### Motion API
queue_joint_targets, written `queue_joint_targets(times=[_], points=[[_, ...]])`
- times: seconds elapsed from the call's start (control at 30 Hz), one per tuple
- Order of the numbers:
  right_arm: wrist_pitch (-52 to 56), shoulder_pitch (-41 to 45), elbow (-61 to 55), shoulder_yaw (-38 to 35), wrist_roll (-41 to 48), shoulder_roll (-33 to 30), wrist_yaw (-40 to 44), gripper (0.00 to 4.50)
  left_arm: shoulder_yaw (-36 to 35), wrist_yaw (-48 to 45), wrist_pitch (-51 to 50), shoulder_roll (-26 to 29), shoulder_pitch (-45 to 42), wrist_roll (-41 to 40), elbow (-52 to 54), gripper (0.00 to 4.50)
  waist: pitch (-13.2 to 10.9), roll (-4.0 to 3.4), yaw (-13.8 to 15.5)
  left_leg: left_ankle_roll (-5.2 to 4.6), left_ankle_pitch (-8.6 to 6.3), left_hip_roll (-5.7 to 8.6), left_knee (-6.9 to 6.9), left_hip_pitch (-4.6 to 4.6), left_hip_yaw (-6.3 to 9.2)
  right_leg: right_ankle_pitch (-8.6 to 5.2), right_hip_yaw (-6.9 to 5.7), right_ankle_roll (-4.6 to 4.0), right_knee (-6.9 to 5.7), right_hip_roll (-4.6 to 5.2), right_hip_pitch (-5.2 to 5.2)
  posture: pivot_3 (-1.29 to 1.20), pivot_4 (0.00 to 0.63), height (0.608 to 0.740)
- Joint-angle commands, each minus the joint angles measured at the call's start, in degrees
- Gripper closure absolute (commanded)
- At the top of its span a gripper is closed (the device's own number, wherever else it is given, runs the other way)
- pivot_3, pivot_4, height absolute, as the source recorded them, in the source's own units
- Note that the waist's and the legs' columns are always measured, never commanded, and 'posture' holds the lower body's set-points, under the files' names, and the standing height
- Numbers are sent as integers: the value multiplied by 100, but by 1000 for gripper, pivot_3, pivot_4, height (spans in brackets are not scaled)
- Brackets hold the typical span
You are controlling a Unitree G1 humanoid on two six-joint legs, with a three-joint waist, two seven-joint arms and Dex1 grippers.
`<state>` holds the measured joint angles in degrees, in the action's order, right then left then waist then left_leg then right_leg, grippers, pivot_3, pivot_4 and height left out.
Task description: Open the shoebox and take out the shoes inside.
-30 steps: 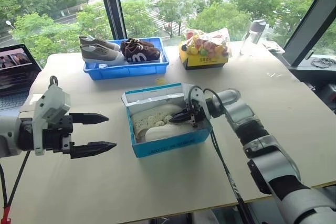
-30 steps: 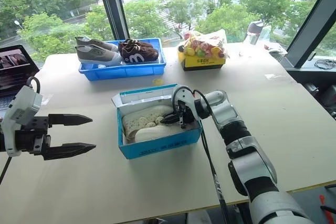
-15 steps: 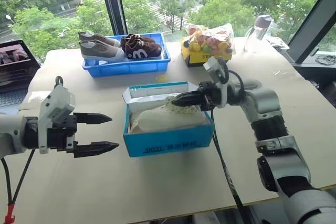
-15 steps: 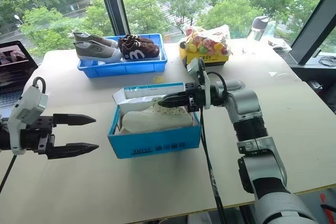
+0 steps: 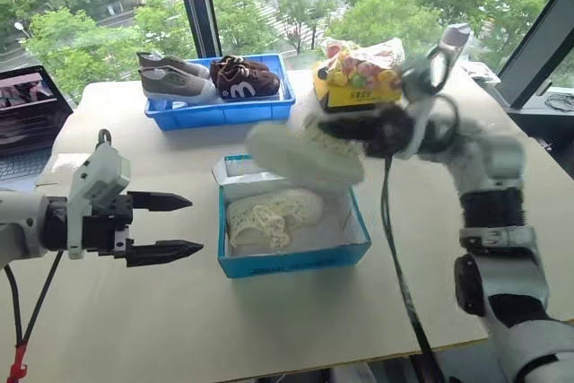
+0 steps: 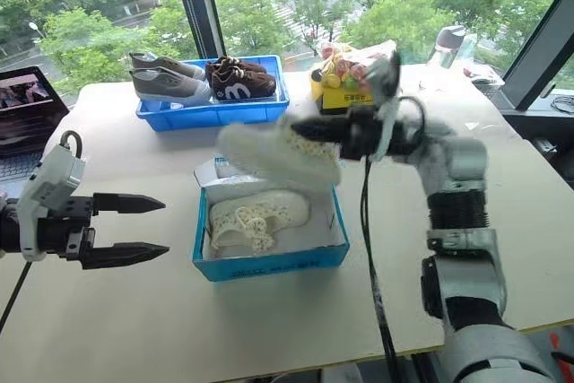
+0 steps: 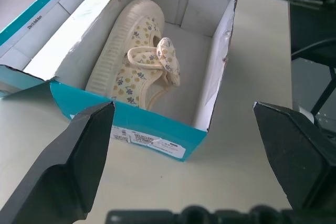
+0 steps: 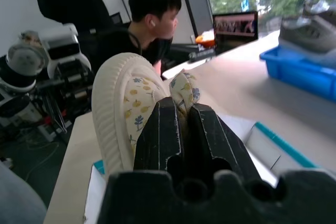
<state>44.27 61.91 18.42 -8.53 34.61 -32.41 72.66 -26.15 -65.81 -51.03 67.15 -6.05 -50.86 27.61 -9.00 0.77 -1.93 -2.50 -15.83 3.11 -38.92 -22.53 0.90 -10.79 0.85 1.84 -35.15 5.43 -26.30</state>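
One shoe aloft above open box, pinched in right claw by upper edge. Second shoe lies inside box, mid-bench. Left claw spread wide, empty, left of box. Risk: thin pinch slips, shoe drops.

Head stereo downward; two wrist close-ups

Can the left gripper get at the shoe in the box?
Probably yes: the left gripper is open beside the open shoebox, and the remaining shoe lies uncovered; the right gripper holds the other shoe above.
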Motion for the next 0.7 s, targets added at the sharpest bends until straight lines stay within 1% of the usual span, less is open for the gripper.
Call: queue_joint_targets(times=[0.03, 0.07, 0.17, 0.33, 0.47, 0.53, 0.6, 0.67, 0.7], points=[[-479, 396, -23, -551, -157, -832, -272, 4453, 32, -44, 148, 9, -103, -5, 24, 0, 0, 0, 29, -2, -2, -1, 0, 0, 0, 0, -3, 0, 1, -1, 1, 0, 150, 740], [-835, 372, 130, -440, -502, -1091, -379, 4453, 74, -45, 168, -1, -123, 9, 9, 0, 0, 0, 56, -5, -3, -1, 1, -1, 0, 0, -5, 0, 7, -1, 2, 0, 150, 740], [-2257, 133, 846, 116, -1924, -1941, -1000, 4453, 204, -59, 214, -23, -190, 22, -36, 0, 0, 1, 91, -11, -7, 0, -1, 0, -10, 0, -6, 0, 13, 0, 7, 0, 150, 740], [-3755, -261, 2011, 588, -3220, -2627, -1902, 4453, 484, -158, 329, 4, -354, 93, -207, 0, -4, 0, 90, -18, -5, 5, -8, 8, -51, 0, 13, 1, 12, 11, 5, 0, 150, 740], [-4375, -337, 2793, 633, -3587, -2674, -2450, 4453, 742, -230, 403, 30, -597, 188, -383, 0, -15, -19, 15, -18, -3, -1, -5, 19, -74, 0, 35, 1, 10, 5, 0, 0, 150, 740], [-4771, -473, 3252, 764, -3950, -2705, -3024, 4453, 884, -283, 422, 41, -777, 236, -482, 0, -16, -19, -45, -20, -4, -4, -5, 23, -82, 0, 48, 0, 6, 0, 1, 0, 150, 740], [-4974, -613, 3439, 829, -4126, -2667, -3304, 4453, 965, -333, 440, 53, -869, 274, -541, 0, -16, -18, -61, -24, -5, -3, -6, 25, -85, 0, 53, 1, 5, 0, 3, 0, 150, 740], [-4662, -863, 3216, 700, -3838, -2450, -2942, 4453, 1010, -380, 469, 71, -906, 316, -583, 0, -16, -18, -65, -39, -13, -4, -7, 29, -86, 0, 53, 1, 5, -2, 9, 0, 150, 740], [-4368, -1155, 2839, 669, -3572, -2326, -2512, 4453, 1024, -399, 476, 74, -922, 330, -601, 0, -15, -17, -70, -50, -20, -4, -7, 30, -89, 0, 57, 1, 4, -1, 8, 0, 150, 740]])
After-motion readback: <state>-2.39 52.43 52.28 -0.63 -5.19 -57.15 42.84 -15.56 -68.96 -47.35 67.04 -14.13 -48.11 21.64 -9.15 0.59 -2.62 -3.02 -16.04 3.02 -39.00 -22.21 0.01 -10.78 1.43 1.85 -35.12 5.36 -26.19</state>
